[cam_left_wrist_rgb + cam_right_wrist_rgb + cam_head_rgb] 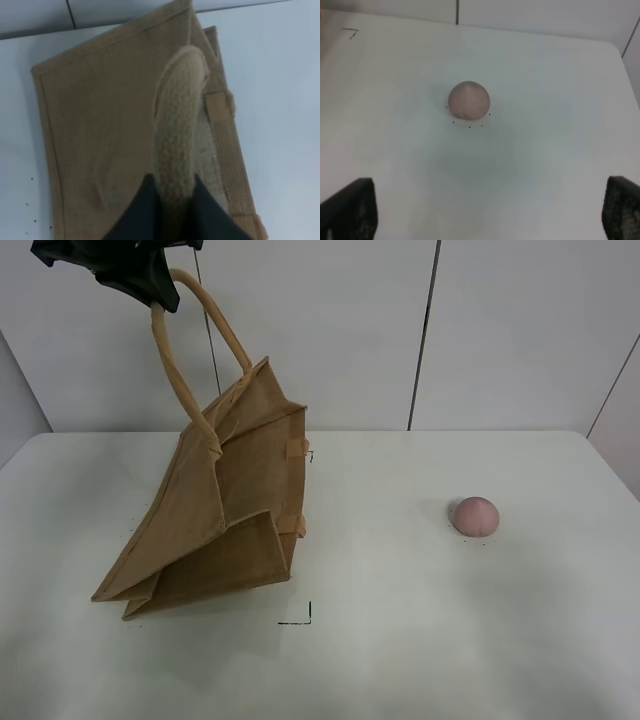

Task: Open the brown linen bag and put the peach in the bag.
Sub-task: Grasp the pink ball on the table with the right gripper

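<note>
The brown linen bag [222, 515] hangs tilted on the left of the white table, its lower corner resting on the tabletop. My left gripper [150, 285] is high at the top left, shut on one of the bag's tan loop handles [185, 360]. In the left wrist view the handle [177, 135] runs between the dark fingers [135, 215] above the bag's side [100, 135]. The peach [475, 515] lies on the table to the right, apart from the bag. In the right wrist view the peach [468, 100] lies ahead of my right gripper [487, 210], which is open and empty.
The white table [400, 640] ends at a pale panelled wall behind. Small black corner marks [300, 618] are printed near the bag's base. Tiny dots ring the peach's spot [469, 126]. The table's right edge [627, 75] is well away from the peach.
</note>
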`<state>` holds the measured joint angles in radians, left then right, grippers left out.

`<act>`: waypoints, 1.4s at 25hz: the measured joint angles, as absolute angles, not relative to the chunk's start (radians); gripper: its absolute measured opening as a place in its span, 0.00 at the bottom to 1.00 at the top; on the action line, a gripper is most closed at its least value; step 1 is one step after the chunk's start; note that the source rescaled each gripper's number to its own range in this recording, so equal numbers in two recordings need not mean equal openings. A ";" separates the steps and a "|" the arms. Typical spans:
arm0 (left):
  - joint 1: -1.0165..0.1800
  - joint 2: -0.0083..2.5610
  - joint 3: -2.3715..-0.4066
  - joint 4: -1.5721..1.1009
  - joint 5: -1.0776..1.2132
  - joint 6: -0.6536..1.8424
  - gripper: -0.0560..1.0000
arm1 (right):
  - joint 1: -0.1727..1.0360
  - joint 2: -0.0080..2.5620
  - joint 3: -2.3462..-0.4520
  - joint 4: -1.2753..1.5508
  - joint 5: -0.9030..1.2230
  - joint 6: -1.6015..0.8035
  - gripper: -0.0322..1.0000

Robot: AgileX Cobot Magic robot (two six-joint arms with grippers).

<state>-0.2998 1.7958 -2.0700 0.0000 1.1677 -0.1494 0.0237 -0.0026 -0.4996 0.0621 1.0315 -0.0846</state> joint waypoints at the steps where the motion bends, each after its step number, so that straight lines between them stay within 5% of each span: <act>1: -0.300 1.796 -2.070 0.000 1.168 -0.149 0.05 | 0.024 -0.003 -0.500 0.062 1.031 -0.085 1.00; 11: -0.300 1.796 -2.070 -0.005 1.168 -0.137 0.05 | 0.024 0.163 -0.528 0.062 0.988 -0.072 1.00; 24: -0.300 1.796 -2.070 -0.005 1.168 -0.135 0.05 | 0.024 1.281 -0.925 0.076 0.922 -0.068 1.00; 35: -0.300 1.796 -2.070 -0.006 1.168 -0.124 0.05 | 0.024 1.858 -1.354 0.081 0.930 -0.069 1.00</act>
